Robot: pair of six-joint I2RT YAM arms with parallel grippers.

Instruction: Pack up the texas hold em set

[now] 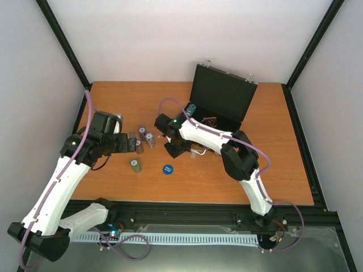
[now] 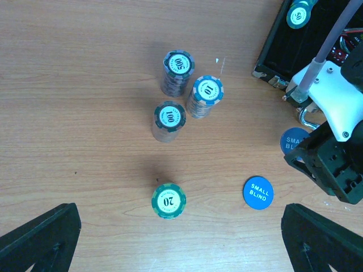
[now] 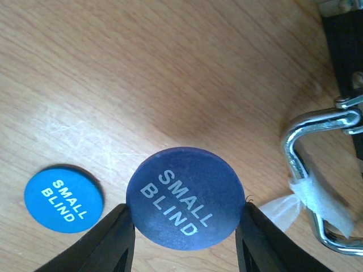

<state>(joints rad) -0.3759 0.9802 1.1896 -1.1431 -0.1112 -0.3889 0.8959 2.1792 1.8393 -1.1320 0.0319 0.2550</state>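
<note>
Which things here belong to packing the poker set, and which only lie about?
Belong to the job:
open black rectangular case
four poker-chip stacks: 500, 10, 100, 20
round blue SMALL BLIND disc on table
second such disc between the right fingers

Lying about:
nothing loose; only the orange wooden table
</note>
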